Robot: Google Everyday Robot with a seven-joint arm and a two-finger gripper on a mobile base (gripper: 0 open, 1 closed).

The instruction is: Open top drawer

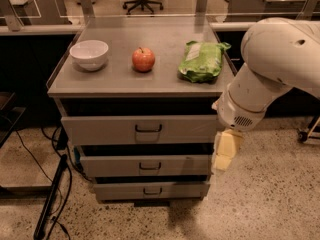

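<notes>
**Reaching for the handle, no pull yet**

The gripper (225, 151) hangs by the cabinet's right edge, at 4 o'clock from the top drawer (100, 130) and apart from its handle (148, 128). I cannot tell whether it is open or closed. Next, I judge, it must travel toward 10 o'clock onto the handle. The drawer's inside is hidden. The white bowl (89, 54), at 10 o'clock on top, looks empty.

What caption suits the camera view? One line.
Gripper hangs beside the top drawer, handle untouched; bowl, apple, green packet above.
</notes>
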